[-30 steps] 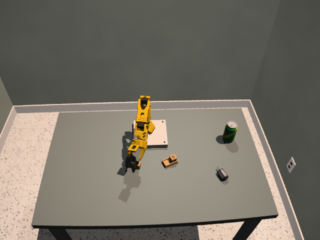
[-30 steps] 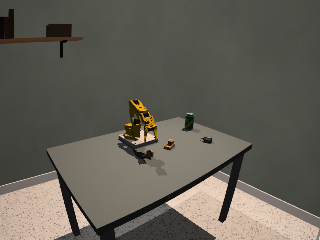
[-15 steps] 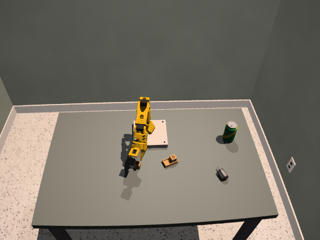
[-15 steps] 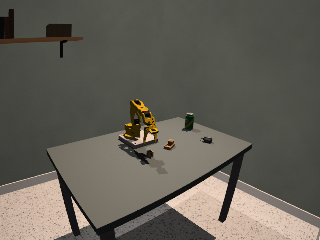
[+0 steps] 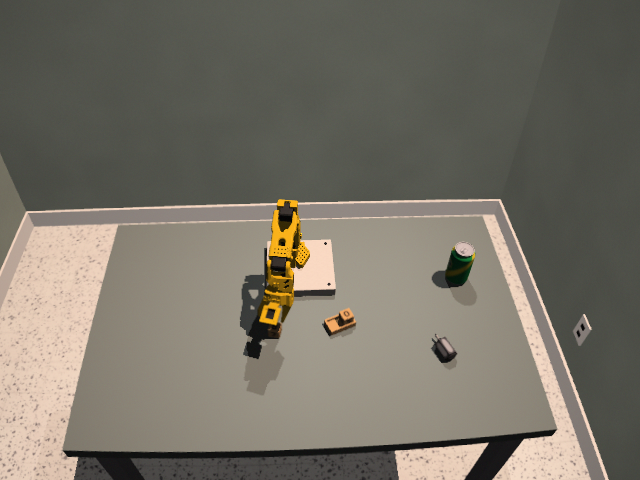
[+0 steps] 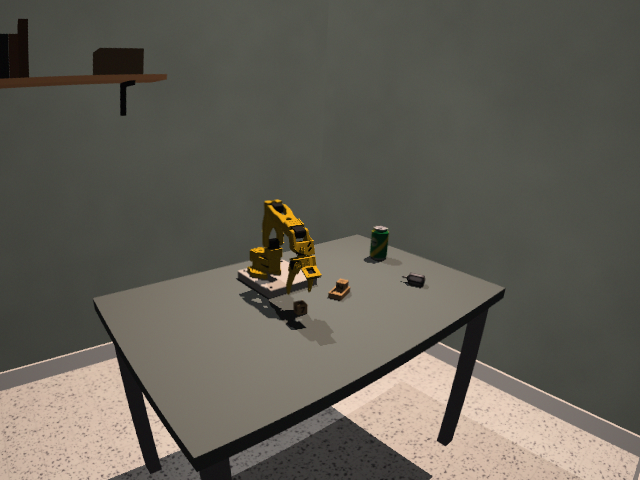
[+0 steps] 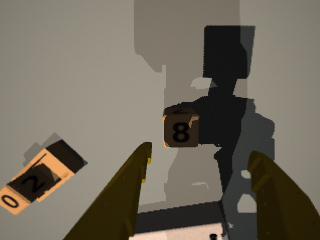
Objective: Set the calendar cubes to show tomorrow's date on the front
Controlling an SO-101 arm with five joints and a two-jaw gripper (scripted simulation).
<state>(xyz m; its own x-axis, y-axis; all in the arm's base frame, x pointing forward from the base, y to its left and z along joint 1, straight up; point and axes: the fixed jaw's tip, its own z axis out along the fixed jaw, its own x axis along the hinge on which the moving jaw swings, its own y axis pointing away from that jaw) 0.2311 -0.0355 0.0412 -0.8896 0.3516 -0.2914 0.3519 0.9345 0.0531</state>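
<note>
A brown cube (image 5: 273,333) (image 6: 300,308) (image 7: 181,130) stands on the table outside the tray, in shadow. In the wrist view it shows an 8, and part of another digit on a narrow strip above it. My gripper (image 6: 299,290) (image 7: 201,149) is open and empty, its fingertips above the cube; in the wrist view the cube appears beyond the tips, between their lines. The tray (image 5: 333,324) (image 6: 338,296) (image 7: 66,151) lies to one side with one cube (image 5: 346,314) (image 6: 342,284) (image 7: 10,201) in one end. That cube has 0 on top and a 2 towards the free slot. The month's name is not readable.
My white base plate (image 5: 315,266) (image 6: 297,284) (image 7: 180,231) is behind the loose cube. A green can (image 5: 459,264) (image 6: 378,243) stands on the tray's side of the table, farther out. A small dark object with prongs (image 5: 445,348) (image 6: 415,279) lies on that side too.
</note>
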